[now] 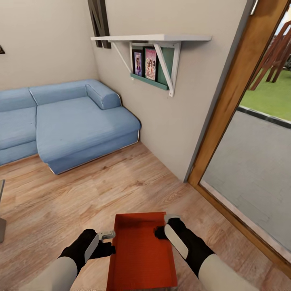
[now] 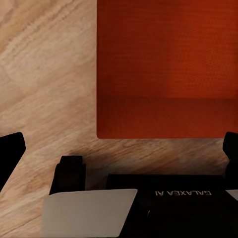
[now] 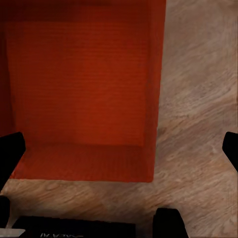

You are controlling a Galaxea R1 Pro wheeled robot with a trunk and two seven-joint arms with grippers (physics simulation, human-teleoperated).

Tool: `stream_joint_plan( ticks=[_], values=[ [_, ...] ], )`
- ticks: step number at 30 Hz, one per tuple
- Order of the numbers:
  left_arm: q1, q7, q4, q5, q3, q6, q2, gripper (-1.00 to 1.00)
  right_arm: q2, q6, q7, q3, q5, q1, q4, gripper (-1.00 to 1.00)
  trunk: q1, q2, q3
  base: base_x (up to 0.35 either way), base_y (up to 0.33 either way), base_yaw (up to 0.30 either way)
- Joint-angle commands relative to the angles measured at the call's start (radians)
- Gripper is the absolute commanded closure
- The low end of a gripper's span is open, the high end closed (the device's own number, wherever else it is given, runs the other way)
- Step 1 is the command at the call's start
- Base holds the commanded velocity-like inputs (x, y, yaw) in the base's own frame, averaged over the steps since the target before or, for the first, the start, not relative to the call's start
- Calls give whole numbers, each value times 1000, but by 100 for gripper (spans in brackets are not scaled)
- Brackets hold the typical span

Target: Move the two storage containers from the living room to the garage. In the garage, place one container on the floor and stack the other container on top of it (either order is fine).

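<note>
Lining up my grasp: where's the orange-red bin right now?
In the head view, the orange-red bin sits low and centre on the wood plank floor, between the left gripper and right gripper.

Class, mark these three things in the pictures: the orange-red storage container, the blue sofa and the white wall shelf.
storage container (image 1: 141,254), head view, on its ribbed bottom.
blue sofa (image 1: 76,125), head view, on the chaise seat cushion.
white wall shelf (image 1: 153,38), head view, on the shelf board's front edge.

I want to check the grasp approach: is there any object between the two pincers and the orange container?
Nothing visible. The left pincer sits at one side wall of the storage container, the right pincer at the opposite wall, with only wood floor around them.
</note>
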Motion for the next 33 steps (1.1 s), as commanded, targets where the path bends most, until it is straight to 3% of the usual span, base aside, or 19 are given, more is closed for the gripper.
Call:
stream_joint_plan(
  ticks=[1,10,17,33],
  values=[
    [0,1,-1,4,5,5,-1,-100,-1,3,-10,3,-10,-1,-34,-100,4,-8,-6,0,0,0],
    [0,0,-1,4,6,5,-1,-100,-2,3,-9,6,-10,-1,-93,-100,38,-71,-43,0,0,0],
    [0,2,-1,4,7,5,-2,-100,-5,-3,-7,8,-11,-1,-86,-100,38,-71,-43,0,0,0],
    [0,3,-1,4,7,5,-2,-100,-8,-7,-6,6,-10,-1,-81,-100,100,-183,-93,0,0,0]
  ],
)
